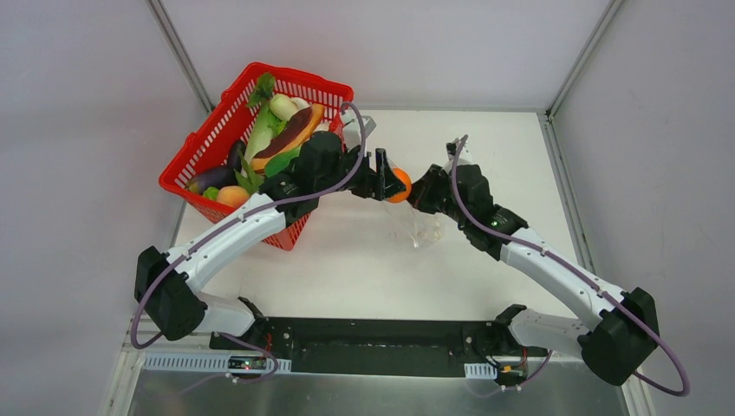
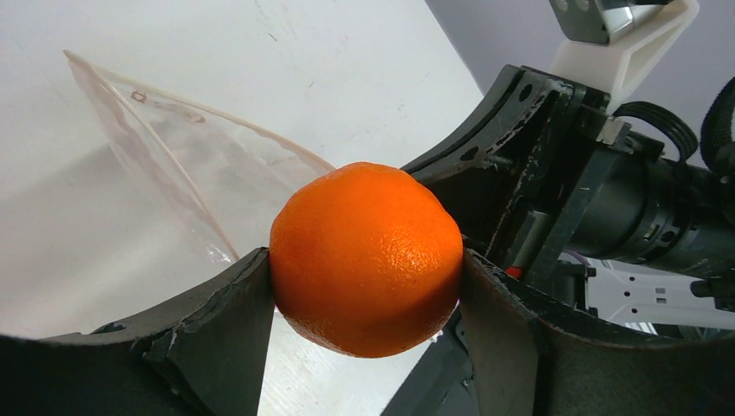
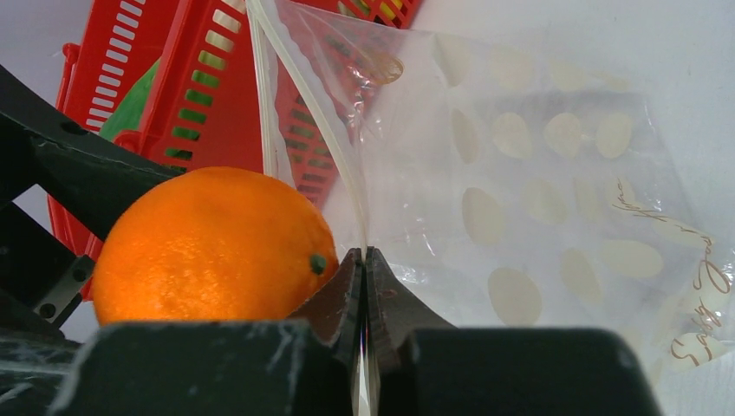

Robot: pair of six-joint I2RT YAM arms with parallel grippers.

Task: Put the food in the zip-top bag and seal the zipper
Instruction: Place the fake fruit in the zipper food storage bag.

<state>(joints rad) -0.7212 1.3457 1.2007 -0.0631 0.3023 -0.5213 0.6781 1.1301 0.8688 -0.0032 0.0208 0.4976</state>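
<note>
At the upper left of the top view the red basket [image 1: 251, 139] holds the rest of the food, the eggplant [image 1: 211, 179] among it, so this is an early item. Just right of the basket, near the middle of the frame, the left claw [image 1: 390, 180] grips the orange [image 2: 366, 257] by its two sides, lifted off the counter [image 1: 364, 277].

Touching or nearly touching it on the right is the right claw [image 3: 365, 286], pinched shut on one lip of the zip-top bag [image 3: 537, 199], close to the zipper [image 3: 299, 91]. The pouch hangs from that pinch and trails to the right.

The step in hand looks like feeding the orange through the mouth. To do it well, the right claw should hold its lip high and steady, so that the other lip sags away and the gap widens. From the right wrist the orange sits left of the pinched lip – whether it is already between the lips cannot be told. The left claw should go in deep before letting go, or the fruit may roll back out along the slick plastic.
</note>
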